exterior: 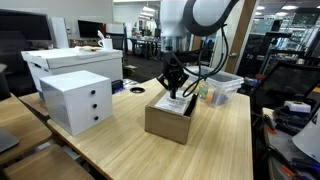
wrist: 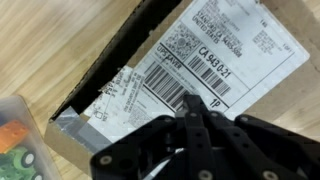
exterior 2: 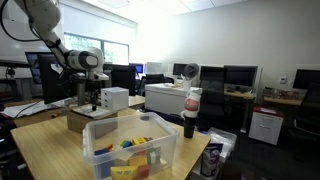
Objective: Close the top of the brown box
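The brown box (exterior: 165, 121) sits on the wooden table, also seen in an exterior view (exterior 2: 88, 119). Its top flap with the white shipping label (wrist: 215, 55) lies nearly flat; a dark gap shows along the flap's edge in the wrist view. My gripper (exterior: 174, 92) is right over the box top, fingers together, with the tips (wrist: 192, 105) pressed on the label. Nothing is held between the fingers.
A white drawer unit (exterior: 77, 100) stands beside the box, with a larger white box (exterior: 70, 62) behind it. A clear plastic bin of colourful items (exterior 2: 132, 150) is close by (exterior: 218, 88). A bottle (exterior 2: 190, 112) stands near the bin.
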You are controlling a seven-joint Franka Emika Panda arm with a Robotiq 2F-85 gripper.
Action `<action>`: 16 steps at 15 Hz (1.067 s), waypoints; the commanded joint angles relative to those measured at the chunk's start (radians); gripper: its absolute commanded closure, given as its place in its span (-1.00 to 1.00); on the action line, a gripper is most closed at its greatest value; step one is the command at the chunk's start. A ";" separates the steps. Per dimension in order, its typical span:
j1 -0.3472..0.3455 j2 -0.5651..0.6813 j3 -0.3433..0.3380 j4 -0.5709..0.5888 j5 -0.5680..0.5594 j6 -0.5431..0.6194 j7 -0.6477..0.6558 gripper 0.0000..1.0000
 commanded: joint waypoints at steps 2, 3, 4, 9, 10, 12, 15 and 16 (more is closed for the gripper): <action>0.018 0.052 -0.010 0.069 -0.023 -0.061 0.114 0.97; 0.022 0.061 -0.015 0.082 -0.032 -0.072 0.149 0.98; 0.022 0.067 -0.013 0.093 -0.027 -0.086 0.160 0.97; 0.024 0.083 -0.009 0.130 -0.024 -0.110 0.196 0.98; 0.020 0.076 -0.003 0.134 -0.020 -0.110 0.167 0.47; 0.021 0.054 0.002 0.138 -0.056 -0.110 0.099 0.36; 0.017 -0.004 0.010 0.137 -0.106 -0.141 -0.038 0.03; 0.017 -0.021 0.010 0.137 -0.124 -0.150 -0.081 -0.12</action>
